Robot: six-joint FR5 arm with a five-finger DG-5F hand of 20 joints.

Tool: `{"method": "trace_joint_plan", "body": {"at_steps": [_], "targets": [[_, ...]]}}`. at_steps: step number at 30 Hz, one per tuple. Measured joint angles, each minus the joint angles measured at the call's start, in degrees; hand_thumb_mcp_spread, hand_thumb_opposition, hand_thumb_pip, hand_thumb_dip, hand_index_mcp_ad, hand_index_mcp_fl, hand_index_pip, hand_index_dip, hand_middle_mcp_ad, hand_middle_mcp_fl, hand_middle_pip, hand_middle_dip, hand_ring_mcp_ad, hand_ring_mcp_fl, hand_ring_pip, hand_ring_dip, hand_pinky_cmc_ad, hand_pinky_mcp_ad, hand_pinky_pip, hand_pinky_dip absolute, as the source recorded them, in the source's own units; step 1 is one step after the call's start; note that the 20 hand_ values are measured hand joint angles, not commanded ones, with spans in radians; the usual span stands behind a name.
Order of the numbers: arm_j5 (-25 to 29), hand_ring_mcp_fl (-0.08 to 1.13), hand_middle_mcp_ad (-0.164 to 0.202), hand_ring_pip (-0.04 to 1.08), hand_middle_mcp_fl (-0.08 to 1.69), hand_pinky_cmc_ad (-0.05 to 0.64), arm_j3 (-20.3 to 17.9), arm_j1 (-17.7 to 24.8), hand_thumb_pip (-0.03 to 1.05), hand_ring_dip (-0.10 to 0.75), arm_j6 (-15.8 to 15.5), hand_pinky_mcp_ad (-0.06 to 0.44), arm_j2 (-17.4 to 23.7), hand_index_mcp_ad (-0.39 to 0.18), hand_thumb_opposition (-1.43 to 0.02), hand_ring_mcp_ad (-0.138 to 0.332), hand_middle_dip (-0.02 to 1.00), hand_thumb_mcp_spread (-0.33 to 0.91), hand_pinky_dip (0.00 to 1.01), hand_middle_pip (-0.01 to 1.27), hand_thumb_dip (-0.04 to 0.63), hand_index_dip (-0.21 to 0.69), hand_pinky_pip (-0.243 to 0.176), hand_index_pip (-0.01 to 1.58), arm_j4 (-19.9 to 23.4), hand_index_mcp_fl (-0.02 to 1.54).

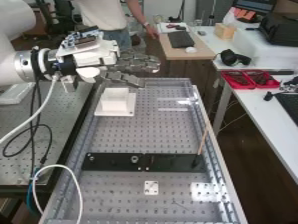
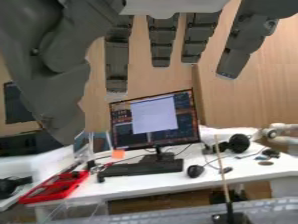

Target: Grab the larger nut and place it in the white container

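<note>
Boxy white container (image 1: pixel 115 104) is parked on the hole-dotted bench (image 1: pixel 123 131), the hand (image 1: pixel 136 63) held up near it, straight fingers spread apart. Ring-shaped bearing (image 1: pixel 134 159) is seated on the flat black bar (image 1: pixel 173 162), thin stick (image 1: pixel 203 140) propped by one end.

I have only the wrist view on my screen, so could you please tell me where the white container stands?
Observer: The white container is towards the far end of the bench, on a flat white plate.

Operator: Thank you. Could you also tell me where the bearing is?

Observer: The bearing stands on the black bar, nearer the high camera than the container.

Operator: And is there anything on the bench just nearer than that bar?

Observer: Yes, a small white square with holes lies there. The hand is at the opposite end, near the container in the high view.
</note>
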Motion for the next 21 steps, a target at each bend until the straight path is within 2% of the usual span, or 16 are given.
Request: {"method": "trace_joint_plan", "body": {"at_steps": [5, 7, 9, 12, 14, 16, 18, 21], "targets": [[3.5, 0.0, 0.063, 0.08, 0.01, 0.33, 3.4, -1.0, 0.68, 0.134, -3.5, 0.291, -0.8, -0.168, -0.81, 0.138, 0.24, 0.13, 0.5, 0.13, 0.188, 0.0, -0.091, 0.61, -0.2, 0.02], [5.3, 0.0, 0.063, 0.08, 0.01, 0.351, 4.9, -1.3, 0.69, 0.134, -4.8, 0.314, -1.3, -0.162, -0.81, 0.14, 0.24, 0.11, 0.5, 0.13, 0.188, 0.0, -0.091, 0.55, 0.1, 0.02], [6.5, 0.0, 0.063, 0.09, 0.03, 0.361, 5.8, -1.4, 0.72, 0.131, -5.1, 0.316, -1.7, -0.159, -0.81, 0.14, 0.24, 0.09, 0.5, 0.13, 0.173, -0.01, -0.091, 0.5, 0.1, 0.02], [8.8, 0.0, 0.066, 0.09, 0.04, 0.379, 7.3, -1.5, 0.72, 0.131, -5.7, 0.326, -2.2, -0.138, -0.82, 0.138, 0.25, 0.05, 0.51, 0.12, 0.157, -0.044, -0.091, 0.43, -1.1, 0.02], [10.4, 0.0, 0.072, 0.09, 0.04, 0.384, 8.0, -1.4, 0.73, 0.131, -6.2, 0.346, -2.4, -0.136, -0.83, 0.157, 0.25, 0.05, 0.49, 0.12, 0.161, -0.059, -0.091, 0.42, -2.1, 0.02], [12.3, 0.0, 0.068, 0.09, 0.04, 0.382, 8.9, -1.0, 0.8, 0.131, -7.0, 0.34, -2.7, -0.138, -0.85, 0.162, 0.25, 0.03, 0.48, 0.12, 0.155, -0.075, -0.091, 0.42, -3.4, 0.02], [13.2, 0.0, 0.072, 0.09, 0.04, 0.398, 9.5, -0.7, 0.8, 0.131, -7.5, 0.36, -2.9, -0.138, -0.87, 0.162, 0.25, 0.02, 0.48, 0.12, 0.141, -0.089, -0.091, 0.42, -4.3, 0.02], [14.1, 0.0, 0.068, 0.09, 0.04, 0.414, 10.3, -0.2, 0.81, 0.131, -8.5, 0.36, -3.2, -0.138, -0.88, 0.162, 0.25, 0.02, 0.48, 0.12, 0.143, -0.103, -0.091, 0.41, -5.4, 0.04]]}}
